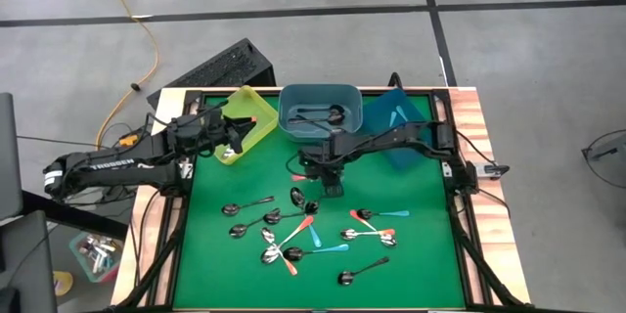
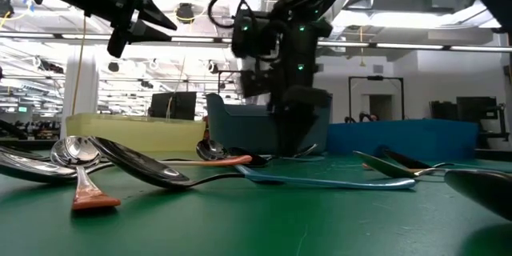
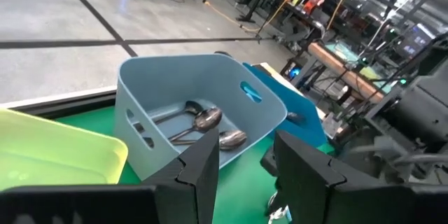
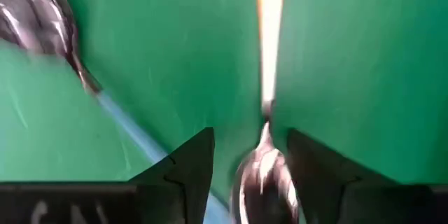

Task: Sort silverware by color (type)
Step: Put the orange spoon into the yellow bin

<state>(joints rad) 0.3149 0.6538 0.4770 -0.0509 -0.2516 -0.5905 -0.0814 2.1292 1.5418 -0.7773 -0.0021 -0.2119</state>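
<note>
Spoons [image 1: 293, 240] with shiny bowls and orange, teal or dark handles lie scattered on the green mat [image 1: 421, 264] in front of the grey bin [image 1: 318, 110], which holds 3 dark spoons [image 3: 203, 122]. The right gripper [image 1: 333, 188] stands open over an orange-handled spoon [image 4: 269, 35]; the left gripper [image 3: 241, 175], fingers apart and empty, hangs near the yellow bin [image 1: 245, 122].

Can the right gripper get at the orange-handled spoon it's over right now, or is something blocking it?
Probably yes. The right gripper stands open low over the green mat, and the orange-handled spoon lies with its bowl between the fingers. A blue-handled spoon lies close alongside and might get nudged.

Overhead, table-level and two wrist cameras share the green mat [image 1: 411, 254].
</note>
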